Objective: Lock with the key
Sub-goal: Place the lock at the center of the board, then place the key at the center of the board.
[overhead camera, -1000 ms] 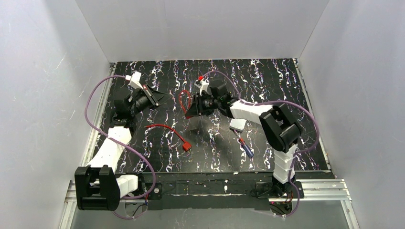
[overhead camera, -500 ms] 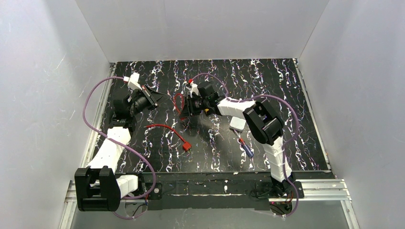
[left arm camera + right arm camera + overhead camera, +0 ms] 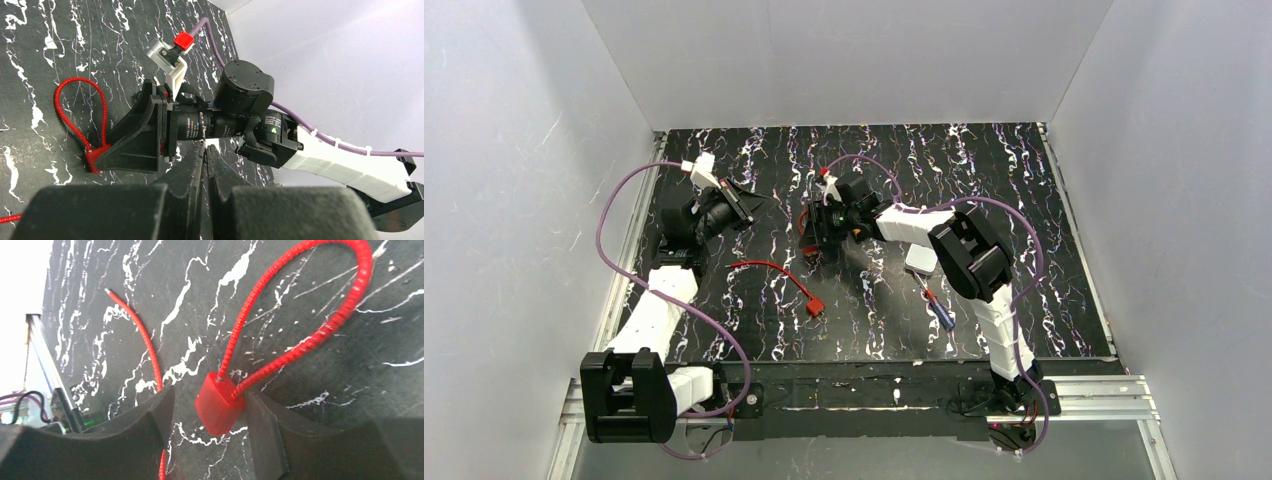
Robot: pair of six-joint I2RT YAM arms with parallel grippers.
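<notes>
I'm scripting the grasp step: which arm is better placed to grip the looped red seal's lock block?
Right. The right gripper has its open fingers on either side of the lock block, so closing should do. The left gripper is shut and off to the side.

Robot test cell in a lab.

Plain white panels [image 3: 844, 60] box in the back and both sides of a black, white-veined table [image 3: 984, 180]. An aluminium rail [image 3: 1104, 395] runs along the near edge, and a similar metal track [image 3: 629, 240] follows the table's left side. Two white-and-black arms sit side by side at the near edge, left arm [image 3: 659, 310] and right arm [image 3: 1009, 330]. Purple cables [image 3: 609, 230] loop loose along each arm up to the wrist. Seen from the left wrist, a white bracket [image 3: 167, 60] with a red plug is strapped to the other arm's wrist. A screwdriver [image 3: 939, 310] lies loose on the table.
</notes>
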